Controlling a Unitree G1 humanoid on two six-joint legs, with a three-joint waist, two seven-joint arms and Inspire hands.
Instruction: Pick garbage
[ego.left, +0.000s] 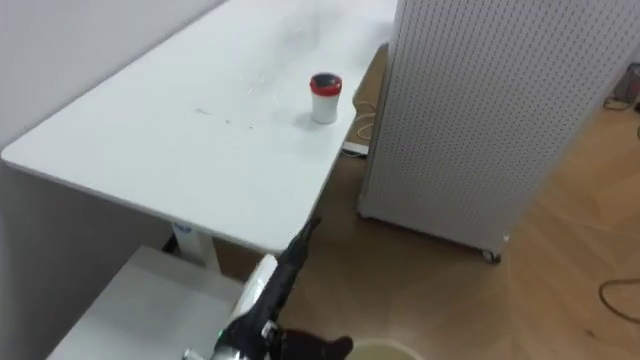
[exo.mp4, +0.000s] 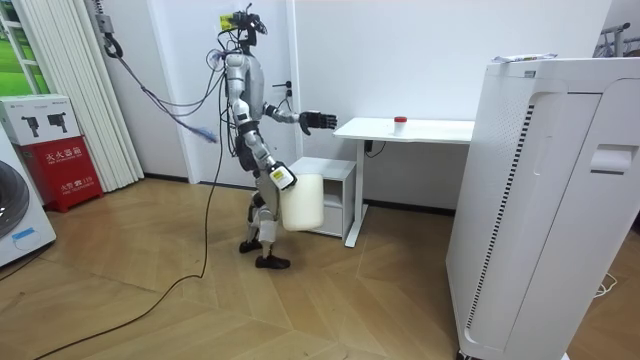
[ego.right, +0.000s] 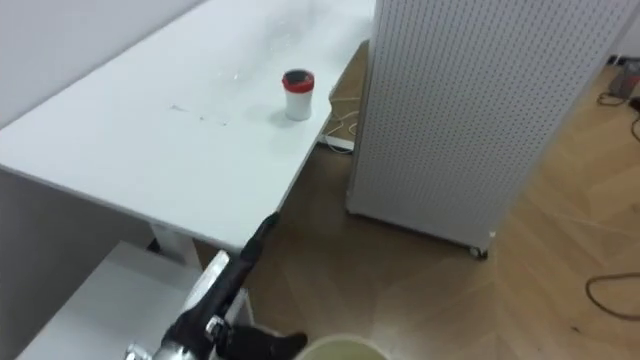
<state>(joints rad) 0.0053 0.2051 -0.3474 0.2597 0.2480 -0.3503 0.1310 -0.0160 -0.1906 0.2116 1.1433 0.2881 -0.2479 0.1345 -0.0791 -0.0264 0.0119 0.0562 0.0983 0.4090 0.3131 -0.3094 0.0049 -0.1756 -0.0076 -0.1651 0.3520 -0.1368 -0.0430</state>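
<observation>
A low white cabinet (ego.left: 140, 300) sits under the near end of a white surface (ego.left: 180, 150). The robot's left hand (exo.mp4: 318, 121) reaches to the surface's edge, fingers straight. Its right hand (exo.mp4: 281, 178) grips a white bin (exo.mp4: 302, 205) by the rim. The red-lidded cup (ego.left: 325, 97) stands farther along the surface, near its right edge, close to a tall perforated white unit (ego.left: 480, 110)

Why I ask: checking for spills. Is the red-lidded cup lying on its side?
No, the red-lidded cup stands upright on the white table.
</observation>
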